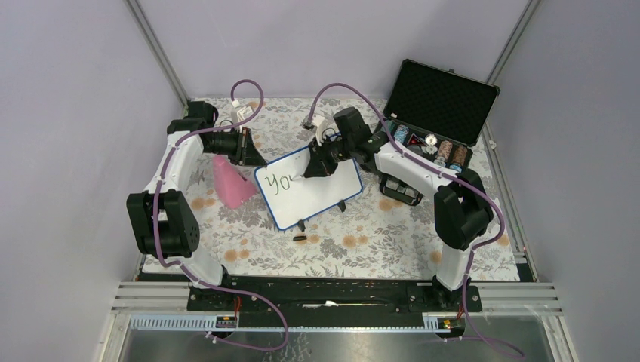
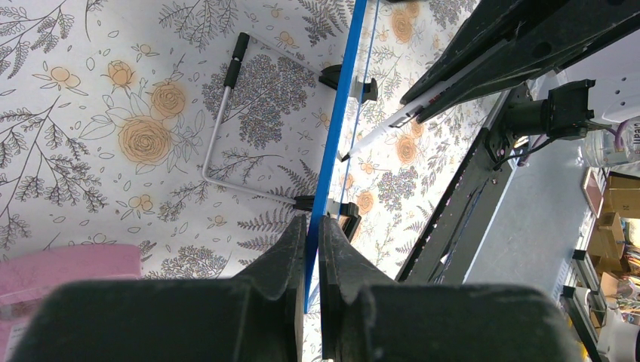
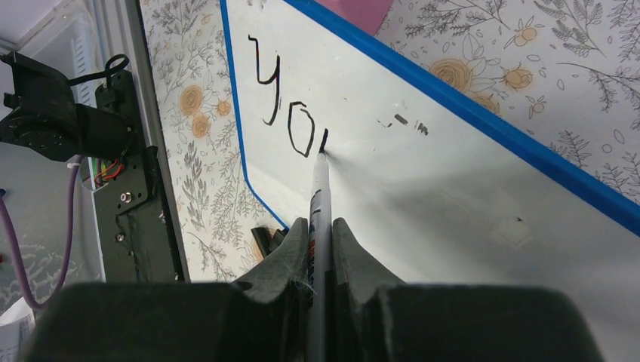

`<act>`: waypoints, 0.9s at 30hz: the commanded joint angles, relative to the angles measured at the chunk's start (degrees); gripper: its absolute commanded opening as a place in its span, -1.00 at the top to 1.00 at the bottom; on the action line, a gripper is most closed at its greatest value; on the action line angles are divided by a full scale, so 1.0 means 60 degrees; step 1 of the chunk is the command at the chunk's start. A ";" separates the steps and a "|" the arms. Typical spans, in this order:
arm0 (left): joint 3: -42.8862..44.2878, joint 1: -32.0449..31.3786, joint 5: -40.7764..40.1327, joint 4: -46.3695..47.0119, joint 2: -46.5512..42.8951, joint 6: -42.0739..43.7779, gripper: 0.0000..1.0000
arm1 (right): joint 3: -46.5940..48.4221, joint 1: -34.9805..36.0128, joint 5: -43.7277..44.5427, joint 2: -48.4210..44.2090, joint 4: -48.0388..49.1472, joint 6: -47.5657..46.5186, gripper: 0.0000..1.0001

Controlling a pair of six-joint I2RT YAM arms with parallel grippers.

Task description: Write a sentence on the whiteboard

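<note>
The whiteboard (image 1: 326,193), white with a thin blue frame, stands tilted on the floral cloth at mid-table. My left gripper (image 1: 254,156) is shut on its upper-left edge; in the left wrist view the blue frame (image 2: 336,128) runs between the left gripper's (image 2: 312,220) jaws. My right gripper (image 3: 321,225) is shut on a marker (image 3: 320,188), whose tip touches the board (image 3: 453,196). Of the sentence (image 3: 285,105) only "Yo" and a short fresh stroke at the tip show. From above, the right gripper (image 1: 312,167) hovers just right of the lettering (image 1: 281,182).
A pink wedge-shaped object (image 1: 232,182) lies just left of the board. An open black case (image 1: 436,105) with small containers stands at the back right. A small dark cap-like piece (image 1: 300,237) lies in front of the board. A wire stand (image 2: 215,136) sits behind it.
</note>
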 commanded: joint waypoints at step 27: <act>0.0091 -0.0080 0.0034 -0.0032 -0.0107 0.0119 1.00 | 0.0154 -0.0361 0.0480 -0.0406 -0.0221 -0.0540 1.00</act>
